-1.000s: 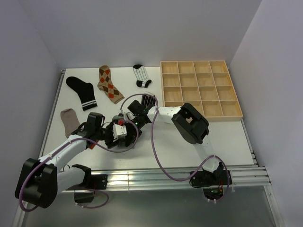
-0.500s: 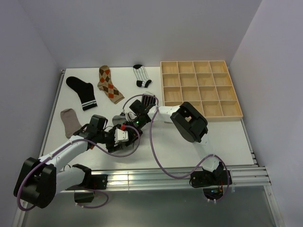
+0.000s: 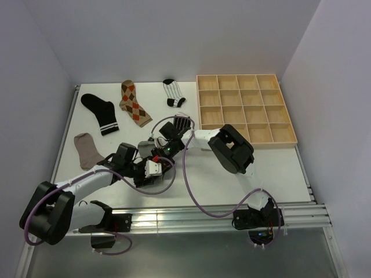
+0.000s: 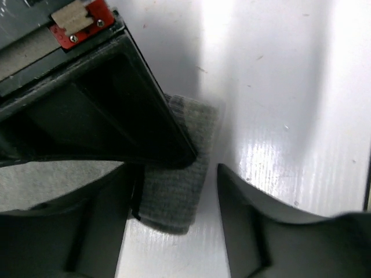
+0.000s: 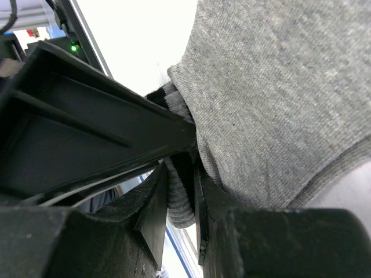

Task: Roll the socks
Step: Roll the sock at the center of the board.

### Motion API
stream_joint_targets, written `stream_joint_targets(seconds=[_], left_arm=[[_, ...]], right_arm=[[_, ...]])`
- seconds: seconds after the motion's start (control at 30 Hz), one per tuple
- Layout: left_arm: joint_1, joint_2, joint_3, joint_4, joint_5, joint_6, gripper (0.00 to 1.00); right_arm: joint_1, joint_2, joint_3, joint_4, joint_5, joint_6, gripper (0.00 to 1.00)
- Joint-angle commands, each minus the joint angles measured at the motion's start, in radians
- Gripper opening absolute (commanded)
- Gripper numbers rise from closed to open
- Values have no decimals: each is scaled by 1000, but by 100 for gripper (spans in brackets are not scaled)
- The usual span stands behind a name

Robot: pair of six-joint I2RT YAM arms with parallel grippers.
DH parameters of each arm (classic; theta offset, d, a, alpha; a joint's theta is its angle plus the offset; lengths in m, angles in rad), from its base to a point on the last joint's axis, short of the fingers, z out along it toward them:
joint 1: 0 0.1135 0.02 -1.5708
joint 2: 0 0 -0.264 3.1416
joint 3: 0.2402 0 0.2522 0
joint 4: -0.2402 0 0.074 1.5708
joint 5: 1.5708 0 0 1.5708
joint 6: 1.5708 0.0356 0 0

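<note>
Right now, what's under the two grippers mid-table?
A grey sock: the right gripper pinches a fold, the left gripper straddles its end, open. From above both cover most of it, so its full shape is hidden.

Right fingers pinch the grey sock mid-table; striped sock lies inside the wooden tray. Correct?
No. The striped sock lies on the table, just left of the wooden tray, not inside it; the top external view shows this. The right fingers do pinch the grey sock.
</note>
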Motion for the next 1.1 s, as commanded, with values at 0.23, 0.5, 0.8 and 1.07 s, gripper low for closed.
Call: stream_joint_targets(seconds=[0.23,0.5,0.8,1.07], left_arm=[[-15,77,5,102,-77,-65,20],[2,156,123,-95,63,-45,0],[134,341,329,-407,225,101,0],[204,623,556,-779,297,286,0]], right_arm=[[-20,-27,-93,157,40,109,27],[-32,-281,-362,362,319,166,57],[-42,-546,-691,651,577,253,63],[41,-723,-851,817,842,108,62]])
